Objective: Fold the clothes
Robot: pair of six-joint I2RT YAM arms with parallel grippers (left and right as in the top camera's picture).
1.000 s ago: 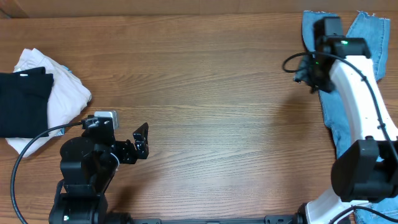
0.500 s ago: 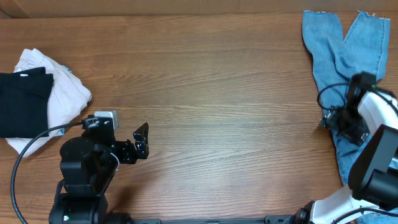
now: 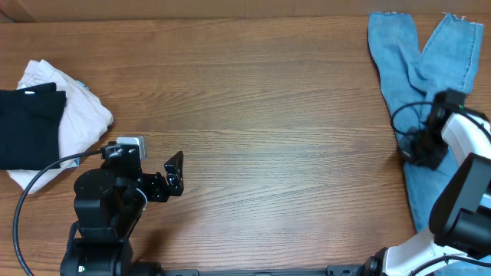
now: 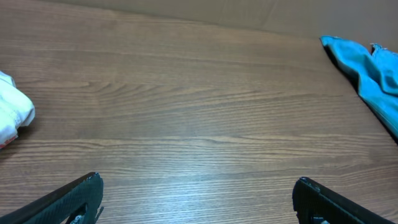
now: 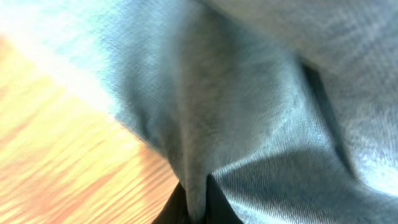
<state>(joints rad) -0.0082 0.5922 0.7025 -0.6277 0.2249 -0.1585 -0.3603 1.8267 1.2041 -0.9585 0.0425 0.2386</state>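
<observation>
**Overhead: right gripper (image 3: pixel 424 149) pinches the jeans (image 3: pixel 418 61) at the right side of the table (image 3: pixel 268 100)**

The jeans lie stretched along the table's right side. Both legs run to the far edge, where the frayed hems sit slightly apart. The right gripper rests on the denim about halfway along its length, near the cloth's left edge. In the right wrist view the jaws are pressed together on a raised ridge of blue denim, with bare wood showing just to one side.

The left gripper (image 3: pixel 175 172) is raised above the table at the near left, well apart from the jeans. Its jaws are spread wide. In the left wrist view the two fingers (image 4: pixel 68 199) stand at the bottom corners with only wood grain between them, and the jeans show as a blue edge at far right.

At the table's left edge a black garment (image 3: pixel 27 126) lies on top of a white garment (image 3: pixel 80 115).
</observation>
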